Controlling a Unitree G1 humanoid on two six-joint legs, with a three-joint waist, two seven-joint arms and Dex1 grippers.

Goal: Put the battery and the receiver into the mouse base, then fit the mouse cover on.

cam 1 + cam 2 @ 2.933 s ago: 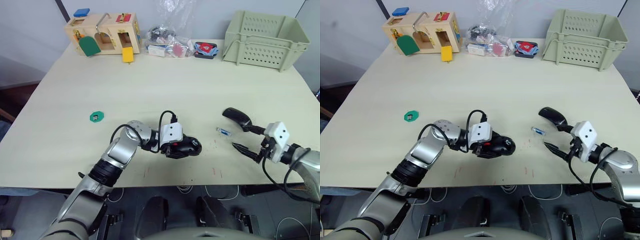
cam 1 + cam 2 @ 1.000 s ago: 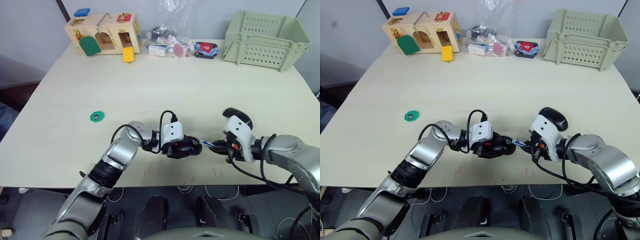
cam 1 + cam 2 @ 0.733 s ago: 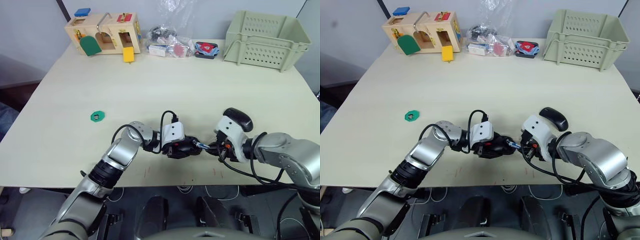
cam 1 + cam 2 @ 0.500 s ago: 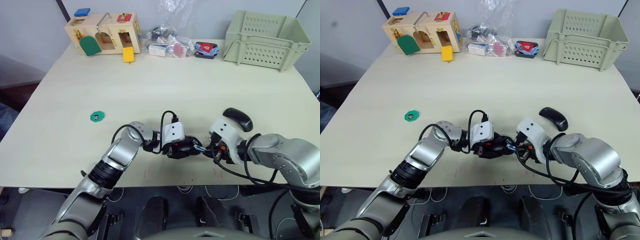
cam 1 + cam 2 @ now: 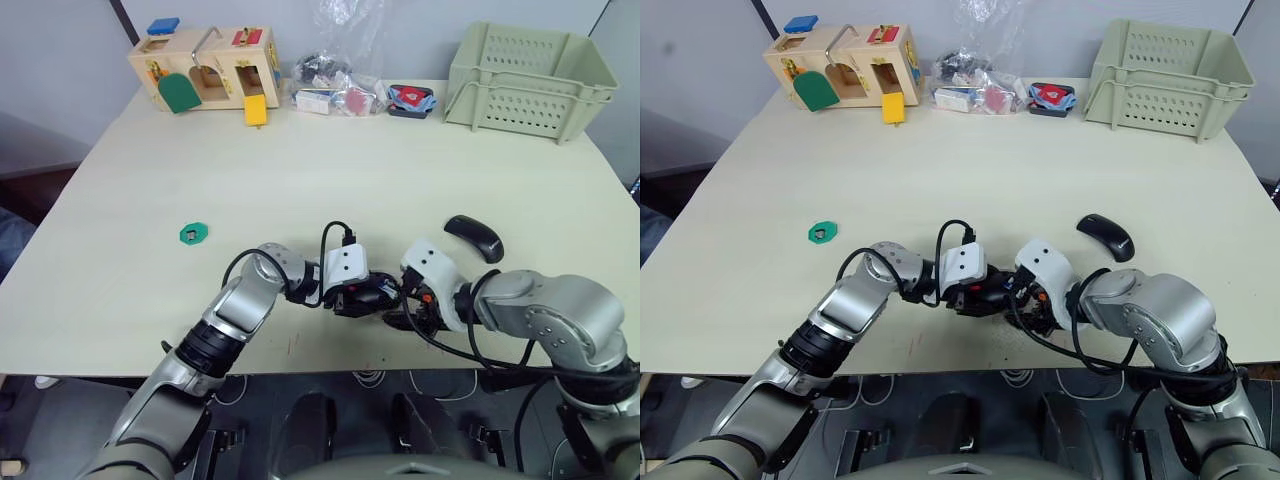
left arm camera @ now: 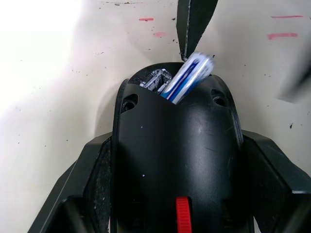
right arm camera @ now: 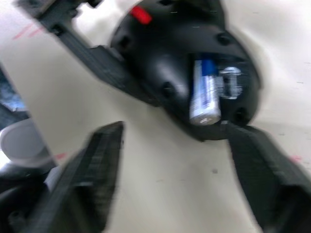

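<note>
The left claw (image 6: 177, 194) clamps the mouse base (image 6: 177, 160) from both sides, pinning it on the pale surface (image 5: 330, 170). The battery (image 7: 205, 97), a slim white cylinder with a blue end, sits in the base's open bay, its long axis slanting across the mouse's length, one end tilted up and not yet seated flat. The right claw (image 7: 170, 160) hangs just in front of that raised end, fingers spread wide and empty — the nearer arm to press it down. The mouse cover (image 5: 474, 237), a glossy black curved shell, lies off to the right, well apart.
</note>
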